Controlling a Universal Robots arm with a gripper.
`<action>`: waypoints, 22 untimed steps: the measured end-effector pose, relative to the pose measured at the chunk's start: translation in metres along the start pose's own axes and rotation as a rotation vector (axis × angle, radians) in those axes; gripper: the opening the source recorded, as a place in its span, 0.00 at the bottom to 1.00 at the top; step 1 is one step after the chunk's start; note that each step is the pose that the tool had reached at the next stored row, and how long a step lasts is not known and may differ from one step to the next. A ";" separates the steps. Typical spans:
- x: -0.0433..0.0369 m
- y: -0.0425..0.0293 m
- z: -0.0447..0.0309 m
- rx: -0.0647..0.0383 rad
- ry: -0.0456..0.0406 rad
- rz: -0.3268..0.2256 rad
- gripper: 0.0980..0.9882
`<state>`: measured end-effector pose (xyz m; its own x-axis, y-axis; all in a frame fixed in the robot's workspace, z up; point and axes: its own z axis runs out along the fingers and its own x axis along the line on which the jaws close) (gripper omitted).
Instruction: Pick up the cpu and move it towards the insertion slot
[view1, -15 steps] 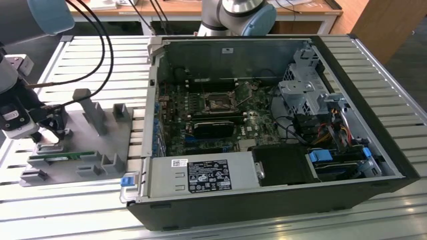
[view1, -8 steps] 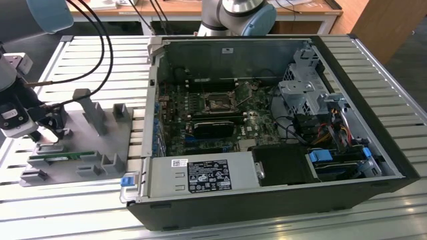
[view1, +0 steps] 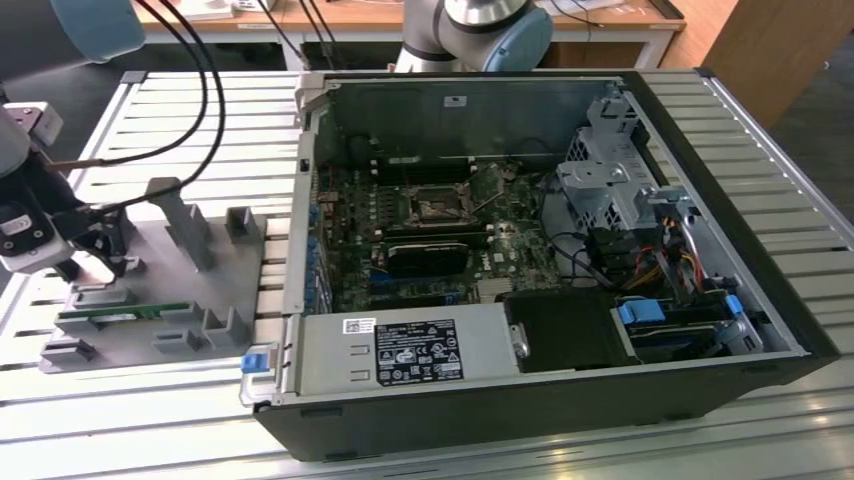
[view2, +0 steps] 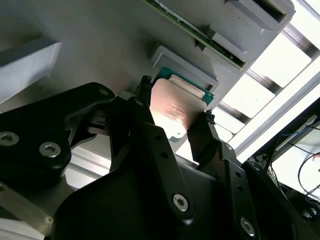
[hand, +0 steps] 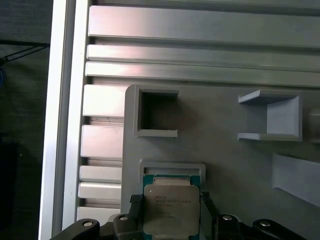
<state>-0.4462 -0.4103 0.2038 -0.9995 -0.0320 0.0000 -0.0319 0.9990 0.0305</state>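
On the grey tray (view1: 187, 300) at the exterior view's left, the gripper (view2: 176, 102) is clamped across two opposite edges of the chip (hand: 171, 210) at its recess, probably to spare its faces, well apart from the socket (view1: 437, 207) in the computer case (view1: 534, 420).

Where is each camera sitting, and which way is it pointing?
Exterior view: off the arm, raised, looking down on the slatted table, the open computer case holding the insertion slot, and the grey tray; the arm base and gripper show.
First wrist view: on the wrist, looking straight down at the tray; fingertips show, gripping the cpu.
Second wrist view: on the wrist, looking slantwise along the black fingers to the cpu.
Shared: both wrist views show the cpu in the gripper at the tray.
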 end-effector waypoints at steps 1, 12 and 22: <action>0.0000 0.0000 -0.0008 0.000 -0.0001 0.000 0.50; 0.0000 0.0003 -0.0086 0.000 -0.0001 0.000 0.50; 0.0000 0.0004 -0.0135 0.000 -0.0001 0.000 0.50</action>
<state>-0.4462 -0.4103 0.2173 -0.9995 -0.0319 -0.0002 -0.0319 0.9990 0.0305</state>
